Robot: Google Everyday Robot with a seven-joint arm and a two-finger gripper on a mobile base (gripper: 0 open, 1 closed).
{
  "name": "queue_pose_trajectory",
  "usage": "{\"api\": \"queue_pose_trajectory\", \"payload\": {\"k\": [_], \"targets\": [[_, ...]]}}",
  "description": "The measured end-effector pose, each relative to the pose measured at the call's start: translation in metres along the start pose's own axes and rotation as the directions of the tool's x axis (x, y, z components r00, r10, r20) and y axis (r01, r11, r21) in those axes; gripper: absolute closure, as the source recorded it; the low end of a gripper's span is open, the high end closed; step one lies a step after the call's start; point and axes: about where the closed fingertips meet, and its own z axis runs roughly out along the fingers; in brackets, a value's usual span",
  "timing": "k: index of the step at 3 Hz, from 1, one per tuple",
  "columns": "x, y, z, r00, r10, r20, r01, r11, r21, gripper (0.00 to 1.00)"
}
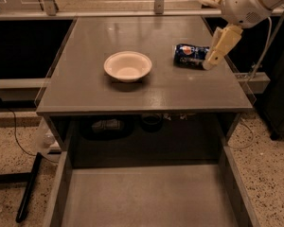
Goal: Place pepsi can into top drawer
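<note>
- Pepsi can (pixel 190 56): lying on its side on the tabletop (pixel 132 30), right-hand part, well right of the white bowl (pixel 128 66).
- Pincer (pixel 213 60): hung at the can's right end, overlapping it in the view; contact cannot be judged. Open.
- Top drawer (pixel 146 197): seen pulled out below the tabletop's front edge, grey bottom bare.
</note>
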Motion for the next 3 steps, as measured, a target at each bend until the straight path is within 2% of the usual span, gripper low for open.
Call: {"api": "queue_pose_trajectory", "payload": {"k": [1, 2, 3], "targets": [[0.031, -0.018, 0.025, 0.997, 0.056, -0.06, -0.056, 0.9984, 0.002, 0.0], [0.093, -0.038, 0.055, 0.973, 0.165, -0.161, -0.166, 0.9861, 0.011, 0.0], [0.147, -0.043, 0.076, 0.94, 0.257, -0.223, -0.26, 0.9654, 0.015, 0.0]]}}
